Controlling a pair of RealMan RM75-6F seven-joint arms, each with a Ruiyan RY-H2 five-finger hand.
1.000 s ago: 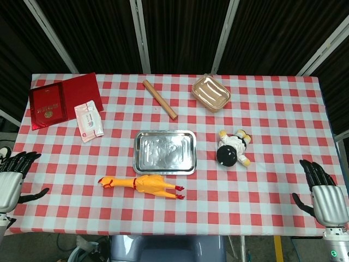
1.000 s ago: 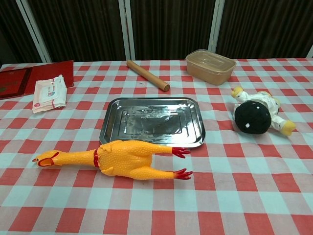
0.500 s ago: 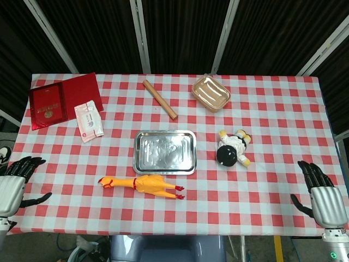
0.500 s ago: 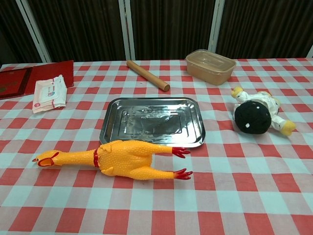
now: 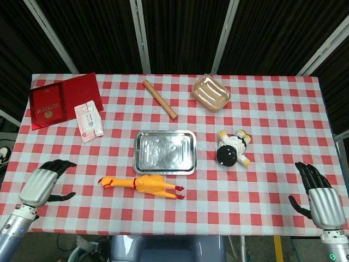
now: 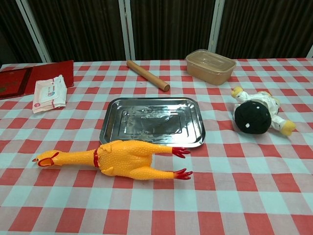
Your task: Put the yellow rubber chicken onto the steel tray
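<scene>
The yellow rubber chicken (image 5: 143,184) lies on its side on the bench (image 5: 272,136), just beside the near edge of the empty steel tray (image 5: 164,152) and not on it. The left hand (image 5: 41,184) hovers over the bench's near left corner and the right hand (image 5: 317,197) at its near right corner. Each has its fingers spread apart and holds nothing.

Bright, even light from overhead on both views, and everything reads sharp, no motion blur. Shadows are short and soft, tucked close under each object. The steel tray (image 6: 113,128) throws back mottled glare off its floor. Behind the table the backdrop drops into near black. Colours look clean and saturated.
</scene>
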